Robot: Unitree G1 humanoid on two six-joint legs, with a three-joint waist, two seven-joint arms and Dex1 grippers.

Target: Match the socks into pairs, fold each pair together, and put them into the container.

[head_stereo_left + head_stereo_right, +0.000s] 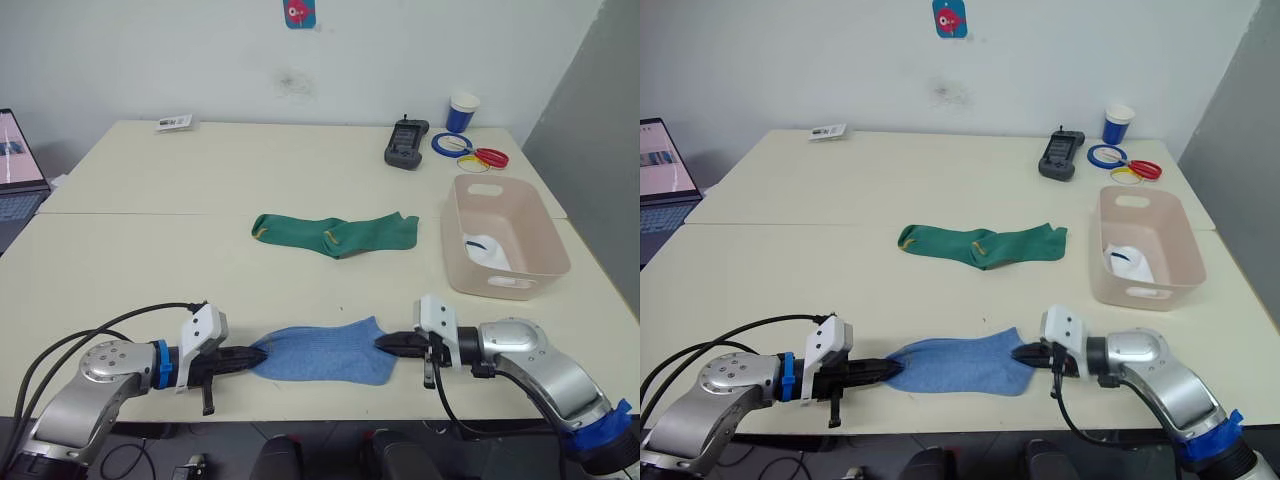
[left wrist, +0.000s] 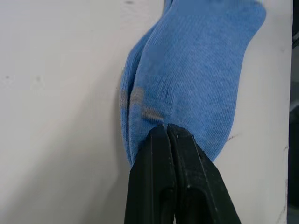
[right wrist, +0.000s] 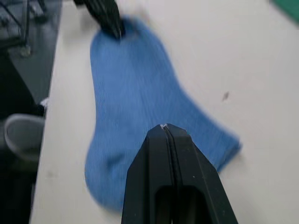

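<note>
Two light blue socks [image 1: 325, 352] lie stacked as a pair near the table's front edge. My left gripper [image 1: 258, 353] is shut on their left end, where the left wrist view shows two layers of blue sock [image 2: 196, 70] pinched at the gripper [image 2: 167, 127]. My right gripper [image 1: 385, 343] is shut on the right end; in its wrist view the gripper [image 3: 164, 127] rests on the blue socks [image 3: 131, 93]. Two dark green socks [image 1: 335, 232] lie end to end mid-table. The pink-beige container [image 1: 528, 262] stands at the right with white sock [image 1: 487, 248] inside.
Behind the container are a black handheld device [image 1: 405, 143], a blue paper cup [image 1: 462, 112] and coloured tape rings [image 1: 470, 150]. A laptop [image 1: 18, 160] sits at the far left and a small card [image 1: 173, 123] at the back left.
</note>
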